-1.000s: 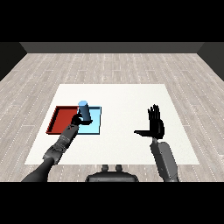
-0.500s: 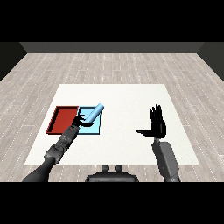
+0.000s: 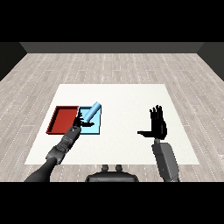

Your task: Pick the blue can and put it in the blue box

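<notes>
**Left hand at the blue tray, can tilted over it**

Left hand point(image 3: 80, 122) of mine sits at the near left part of the light blue tray point(image 3: 97, 128), its dark fingers spread beside the lower end of the blue can point(image 3: 92, 112). Whether those fingers curl round the can or merely touch it, I cannot tell from the head view. The can leans over, its upper end pointing up and to the right, its lower end down by my hand, and it lies over the blue tray's area. Just to the left, touching side by side, is the red tray point(image 3: 63, 119). Both trays rest on the white table point(image 3: 127, 98). My right hand point(image 3: 158, 127) is well apart on the other side, raised above the table with fingers straight and thumb out to the left, holding nothing.
</notes>
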`<state>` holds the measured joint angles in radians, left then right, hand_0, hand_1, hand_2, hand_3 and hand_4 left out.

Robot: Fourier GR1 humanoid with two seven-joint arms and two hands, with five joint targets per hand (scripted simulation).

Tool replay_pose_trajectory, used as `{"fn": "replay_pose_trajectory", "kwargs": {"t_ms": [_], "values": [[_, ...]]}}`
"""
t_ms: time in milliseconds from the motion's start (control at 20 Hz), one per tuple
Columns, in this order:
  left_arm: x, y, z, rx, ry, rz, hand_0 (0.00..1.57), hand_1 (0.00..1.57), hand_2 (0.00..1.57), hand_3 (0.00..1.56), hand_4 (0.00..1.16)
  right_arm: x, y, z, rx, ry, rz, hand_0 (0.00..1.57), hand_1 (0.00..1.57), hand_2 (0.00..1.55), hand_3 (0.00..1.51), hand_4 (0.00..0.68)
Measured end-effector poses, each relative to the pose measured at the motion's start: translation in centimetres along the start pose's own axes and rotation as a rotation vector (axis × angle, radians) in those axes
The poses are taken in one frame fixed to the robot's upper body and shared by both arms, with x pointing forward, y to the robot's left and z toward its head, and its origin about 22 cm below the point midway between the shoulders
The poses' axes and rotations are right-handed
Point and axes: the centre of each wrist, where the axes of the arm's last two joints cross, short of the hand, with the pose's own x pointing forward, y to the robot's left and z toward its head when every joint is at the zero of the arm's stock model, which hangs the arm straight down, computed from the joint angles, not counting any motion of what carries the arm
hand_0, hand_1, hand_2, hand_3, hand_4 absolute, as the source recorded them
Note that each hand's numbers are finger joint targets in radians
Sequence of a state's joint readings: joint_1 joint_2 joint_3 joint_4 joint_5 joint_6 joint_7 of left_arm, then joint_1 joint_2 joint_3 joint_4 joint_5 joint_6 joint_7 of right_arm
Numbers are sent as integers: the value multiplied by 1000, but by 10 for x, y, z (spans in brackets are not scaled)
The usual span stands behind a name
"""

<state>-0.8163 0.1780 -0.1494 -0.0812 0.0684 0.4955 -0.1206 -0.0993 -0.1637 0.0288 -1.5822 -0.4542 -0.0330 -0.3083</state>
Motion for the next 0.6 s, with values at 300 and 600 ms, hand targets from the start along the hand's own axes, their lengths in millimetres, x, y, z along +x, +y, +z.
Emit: {"fn": "replay_pose_trajectory", "kwargs": {"t_ms": [300, 600], "values": [[19, 10, -3, 185, -270, 187, 0, 0, 0, 0, 0, 6, -2, -6, 8, -8, -15, 0, 0, 0, 0, 0], [36, 3, 10, 112, -632, 372, 0, 0, 0, 0, 0, 8, 1, -8, 32, 6, 7, 0, 0, 0, 0, 0]]}}
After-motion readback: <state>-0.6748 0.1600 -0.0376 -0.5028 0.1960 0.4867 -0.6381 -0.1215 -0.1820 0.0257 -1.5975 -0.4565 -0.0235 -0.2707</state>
